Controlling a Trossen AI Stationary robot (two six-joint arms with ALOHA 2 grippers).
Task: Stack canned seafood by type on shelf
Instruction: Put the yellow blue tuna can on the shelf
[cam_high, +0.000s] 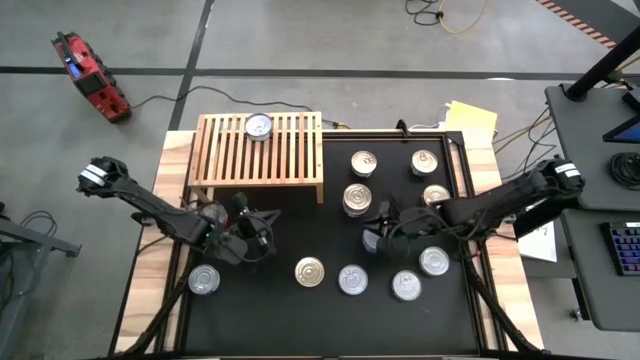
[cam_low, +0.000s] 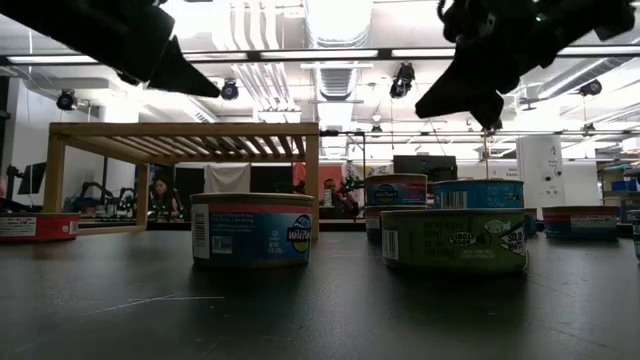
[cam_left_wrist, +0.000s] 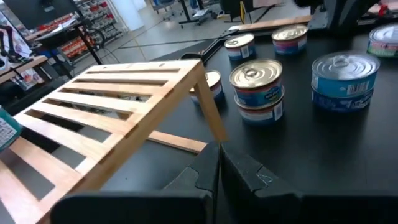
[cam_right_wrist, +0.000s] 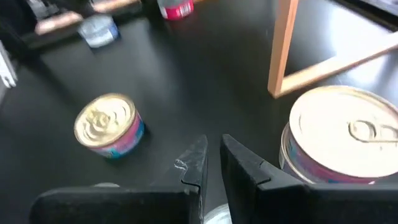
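Observation:
The shelf (cam_high: 258, 150), a low slatted wooden rack, stands at the mat's far left with one silver-lidded can (cam_high: 258, 126) on its top. Several more cans of seafood sit on the black mat; two are stacked (cam_high: 357, 198) just right of the shelf. My left gripper (cam_high: 246, 212) hovers shut in front of the shelf's near right leg (cam_left_wrist: 211, 115); its own view shows its fingers (cam_left_wrist: 219, 168) closed on nothing. My right gripper (cam_high: 372, 238) hovers slightly open above the mat, just near of the stacked cans (cam_right_wrist: 345, 134), with nothing between its fingers (cam_right_wrist: 211, 162).
A gold-lidded can (cam_high: 310, 271) and several silver-lidded ones (cam_high: 353, 280) stand in a row along the mat's near side, and one can (cam_high: 204, 280) at near left. More cans (cam_high: 424, 162) stand at far right. Bare mat lies between the two grippers.

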